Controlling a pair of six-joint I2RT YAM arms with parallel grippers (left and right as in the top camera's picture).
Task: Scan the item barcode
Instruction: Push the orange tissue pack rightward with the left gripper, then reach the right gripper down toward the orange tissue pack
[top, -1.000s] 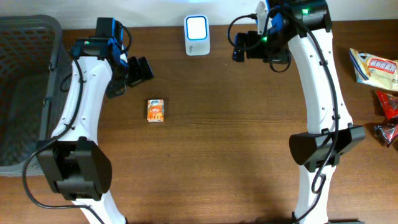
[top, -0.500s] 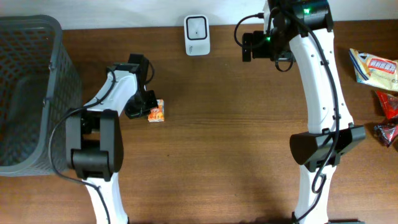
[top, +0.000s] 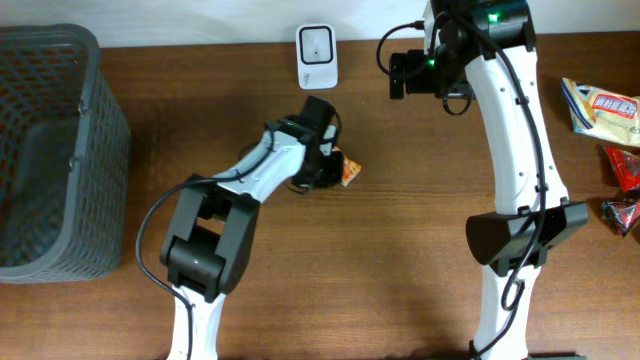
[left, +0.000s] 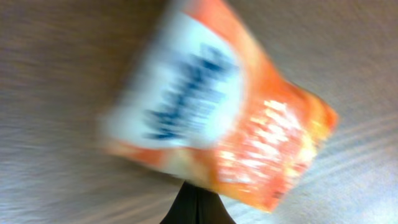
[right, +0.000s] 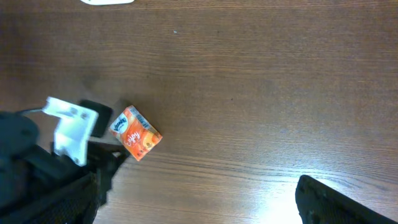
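— Brown wooden bench (top: 400, 250), grey basket (top: 95, 110) at the left end, white scanner (top: 317, 44) at the far edge. Where's the orange packet (top: 350, 172)?
— Near the scanner, towards the bench's middle, pinched at one edge by the left gripper (top: 338, 168).
— And the right gripper (top: 402, 74)?
— Spread wide, holding nothing, right of the scanner.

Orange packet (top: 349, 171) in left end effector (top: 338, 168)

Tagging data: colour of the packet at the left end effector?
The small packet is orange with a white patch; clearest in right wrist view.
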